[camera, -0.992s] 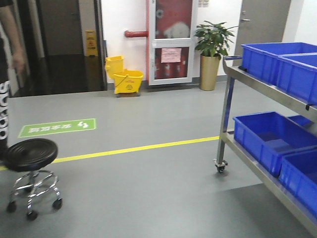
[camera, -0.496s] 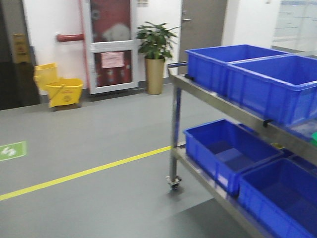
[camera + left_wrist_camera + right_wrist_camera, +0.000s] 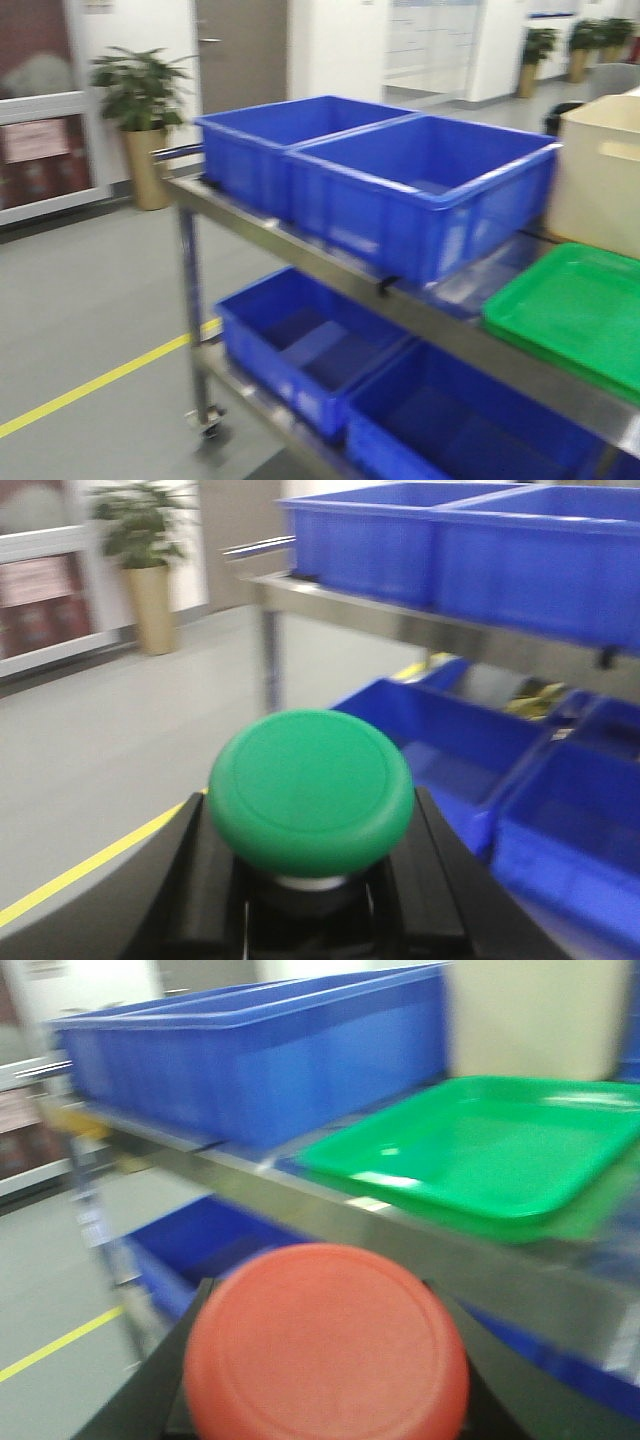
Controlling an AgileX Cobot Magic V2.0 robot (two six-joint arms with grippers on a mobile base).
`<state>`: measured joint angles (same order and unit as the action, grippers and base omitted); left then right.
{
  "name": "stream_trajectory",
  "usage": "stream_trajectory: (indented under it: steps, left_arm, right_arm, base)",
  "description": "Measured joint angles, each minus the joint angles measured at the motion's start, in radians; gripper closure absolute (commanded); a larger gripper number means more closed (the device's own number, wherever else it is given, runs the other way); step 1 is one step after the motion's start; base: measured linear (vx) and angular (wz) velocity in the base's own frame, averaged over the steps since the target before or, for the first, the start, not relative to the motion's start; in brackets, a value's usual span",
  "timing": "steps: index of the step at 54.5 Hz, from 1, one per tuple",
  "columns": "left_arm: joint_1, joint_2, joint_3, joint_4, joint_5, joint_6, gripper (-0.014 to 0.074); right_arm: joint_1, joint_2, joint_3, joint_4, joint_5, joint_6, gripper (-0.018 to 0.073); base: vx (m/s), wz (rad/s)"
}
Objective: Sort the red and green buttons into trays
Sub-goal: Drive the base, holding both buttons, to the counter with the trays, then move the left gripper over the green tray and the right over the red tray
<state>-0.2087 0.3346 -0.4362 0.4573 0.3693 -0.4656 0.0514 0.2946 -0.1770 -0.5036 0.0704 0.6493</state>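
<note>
**A:** What is the room like?

**B:** A hall with a grey floor (image 3: 90,290). A yellow line (image 3: 100,382) is taped across it, and a potted plant (image 3: 140,100) stands at the far wall on the left, beside a grey door (image 3: 240,50). Every view is blurred.

**A:** And the work surface?

**B:** A steel cart (image 3: 330,272) with two shelves runs from the middle to the right. At the left end of its top shelf, two deep blue crates (image 3: 420,190) stand side by side, touching. Further right the green tray (image 3: 575,310) lies flat along the front edge. A cream tub (image 3: 600,170) stands just behind it toward the back edge. The lower crates (image 3: 300,345), also blue, sit on the bottom shelf.

**A:** Where is the green button?

**B:** In the left gripper (image 3: 312,905). The wrist view shows the green button (image 3: 310,785) cap up, with the dark fingers (image 3: 195,890) pressed against both sides of its base, pinching it. It is held in the air short of the cart's left end, well apart from the shelf.

**A:** And the red one?

**B:** The right gripper (image 3: 325,1415) pinches the red button (image 3: 325,1345) the same way, cap up. Its dark fingers (image 3: 150,1400) show on either side below the cap. The button hangs just before the top shelf's front edge, and the green tray lies beyond that edge, not touching it.
</note>
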Motion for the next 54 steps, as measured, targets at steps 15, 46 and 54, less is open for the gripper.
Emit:
stream_trajectory:
  steps: [15, 46, 54]
  left_arm:
    - [0.000, 0.000, 0.000, 0.000, 0.000, 0.000, 0.0596]
    - [0.000, 0.000, 0.000, 0.000, 0.000, 0.000, 0.0596]
    - [0.000, 0.000, 0.000, 0.000, 0.000, 0.000, 0.0596]
  right_arm:
    - [0.000, 0.000, 0.000, 0.000, 0.000, 0.000, 0.0567]
    - [0.000, 0.000, 0.000, 0.000, 0.001, 0.000, 0.0567]
    - [0.000, 0.000, 0.000, 0.000, 0.001, 0.000, 0.0567]
  base:
    - [0.38, -0.99]
    - [0.26, -0.67]
    - [0.16, -0.31]
